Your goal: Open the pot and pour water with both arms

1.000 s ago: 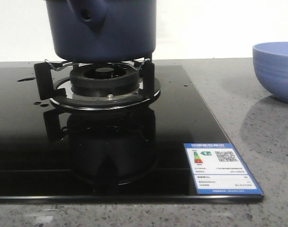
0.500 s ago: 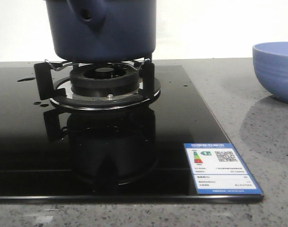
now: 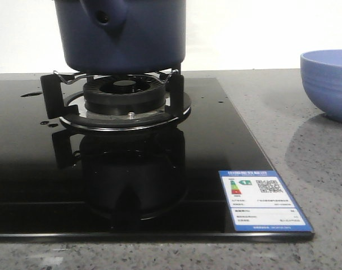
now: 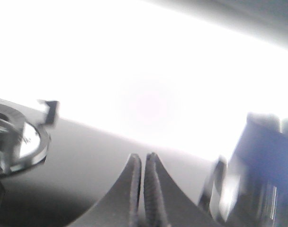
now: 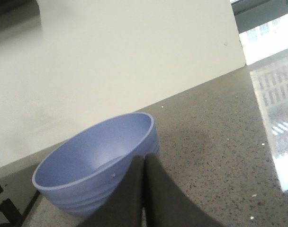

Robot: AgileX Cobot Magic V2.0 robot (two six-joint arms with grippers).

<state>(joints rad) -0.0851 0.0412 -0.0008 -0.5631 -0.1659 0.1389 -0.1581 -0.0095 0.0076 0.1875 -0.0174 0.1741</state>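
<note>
Squarely on the burner stand (image 3: 119, 101) sits the pot (image 3: 121, 35), its top cut off in the front view, the black glass hob (image 3: 216, 135) bare toward the table's near edge. Only the right wrist view shows the bowl (image 5: 99, 161) whole. Both left gripper (image 4: 143, 189) and right gripper (image 5: 144, 189) have jaws closed, empty. An energy label (image 3: 262, 199) marks the hob's near-right corner, print unreadable.

Front view: low, close over the black stove top (image 3: 227, 140), facing forward at the burner (image 3: 125, 93); pot (image 3: 123, 34) cut off above. Left wrist view: low over the stove, overexposed, near the burner (image 4: 16, 142). Right wrist view: near the counter, facing the bowl (image 5: 99, 158), shared with the front view (image 3: 328, 84)
</note>
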